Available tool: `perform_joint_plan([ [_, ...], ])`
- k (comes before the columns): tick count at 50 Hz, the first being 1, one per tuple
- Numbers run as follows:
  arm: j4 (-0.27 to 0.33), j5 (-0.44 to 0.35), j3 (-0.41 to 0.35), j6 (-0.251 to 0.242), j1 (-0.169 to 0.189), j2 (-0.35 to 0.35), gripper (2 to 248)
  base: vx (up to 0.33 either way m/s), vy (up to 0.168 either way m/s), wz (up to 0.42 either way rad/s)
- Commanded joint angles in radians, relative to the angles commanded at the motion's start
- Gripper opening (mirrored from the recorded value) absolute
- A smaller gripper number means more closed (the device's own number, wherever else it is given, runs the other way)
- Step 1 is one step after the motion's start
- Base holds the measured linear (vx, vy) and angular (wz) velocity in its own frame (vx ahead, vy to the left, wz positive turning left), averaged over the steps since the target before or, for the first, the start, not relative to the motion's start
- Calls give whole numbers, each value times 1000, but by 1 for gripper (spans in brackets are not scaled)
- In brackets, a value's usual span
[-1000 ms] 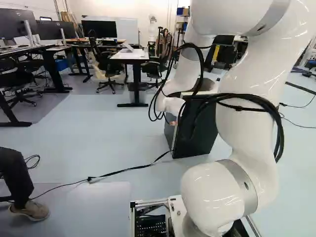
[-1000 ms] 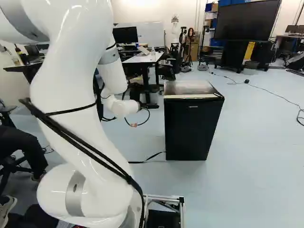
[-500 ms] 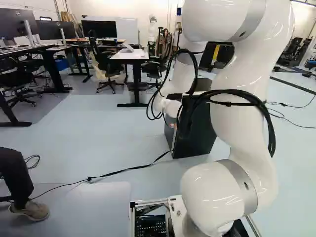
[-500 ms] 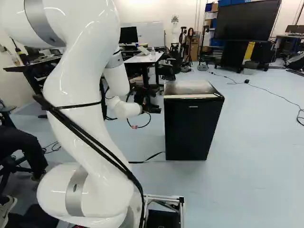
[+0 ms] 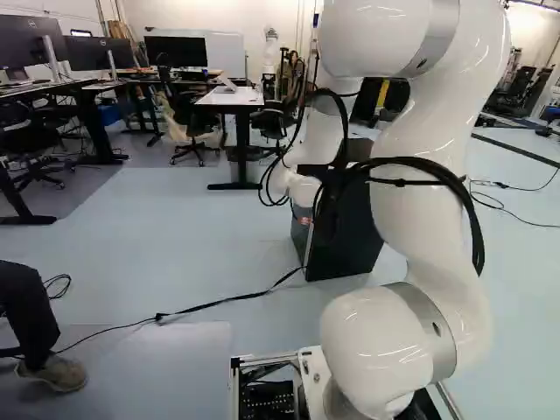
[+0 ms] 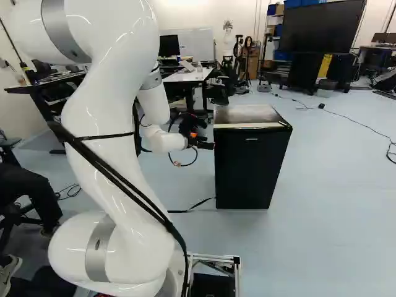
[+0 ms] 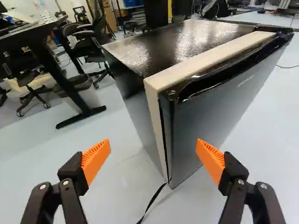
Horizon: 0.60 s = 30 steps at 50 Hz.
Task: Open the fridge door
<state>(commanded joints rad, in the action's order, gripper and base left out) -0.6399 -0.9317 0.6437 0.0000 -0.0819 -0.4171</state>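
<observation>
The gripper [image 7: 153, 143] is wide and empty. At one o'clock ahead stands the black fridge [image 7: 187, 39], door [image 7: 212, 109] shut. Advancing off-line, one orange pad [image 7: 211, 161] could jam against the door's front, nudging the fridge away.

The fridge [image 6: 247, 167] stood on the floor [image 6: 334, 204], ahead of the base [image 5: 313, 374]. The gripper [image 6: 209, 146] was positioned near its left side. A cable [image 5: 219, 303] ran along the floor leftward from its foot. A desk [image 5: 232, 99] stood behind it, to the left, with a laptop [image 6: 187, 65] on top.
</observation>
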Motion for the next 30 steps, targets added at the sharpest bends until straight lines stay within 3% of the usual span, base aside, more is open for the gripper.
perform_joint_plan([
  [30,-197,-46,64,0,4,-47,247,0,0,0],
])
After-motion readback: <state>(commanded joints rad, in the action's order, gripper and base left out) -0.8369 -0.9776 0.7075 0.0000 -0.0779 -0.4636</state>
